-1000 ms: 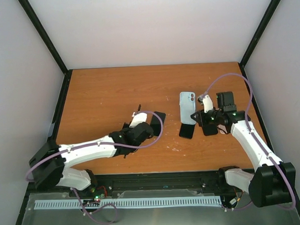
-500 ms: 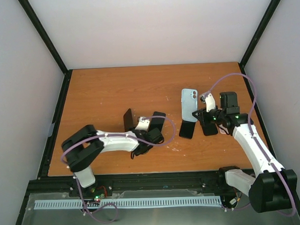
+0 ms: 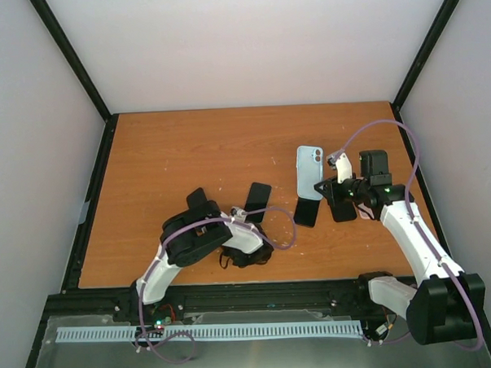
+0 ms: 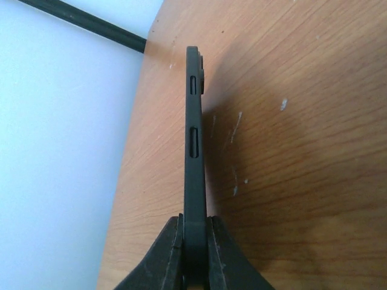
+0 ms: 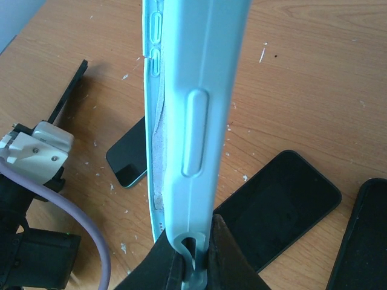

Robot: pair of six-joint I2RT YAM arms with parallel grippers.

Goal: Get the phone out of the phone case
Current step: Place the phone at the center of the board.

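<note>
The left gripper point(image 4: 195, 266) clamps a black phone point(image 4: 193, 139) edge-on; the right gripper point(image 5: 196, 257) clamps the light-blue case point(image 5: 193, 109) (lower centre); a black phone point(image 5: 275, 205) lies on the table point(image 5: 314, 72), lower right.

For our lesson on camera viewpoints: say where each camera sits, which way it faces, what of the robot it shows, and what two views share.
Top external: fixed above and behind, looking down on the wooden table; both arms show.
Left wrist: looks along the black phone across the table to a pale wall; left claw shows.
Right wrist: looks along the light blue phone case down at a black phone; right claw shows.
Shared: top external and right wrist both show the blue case.
</note>
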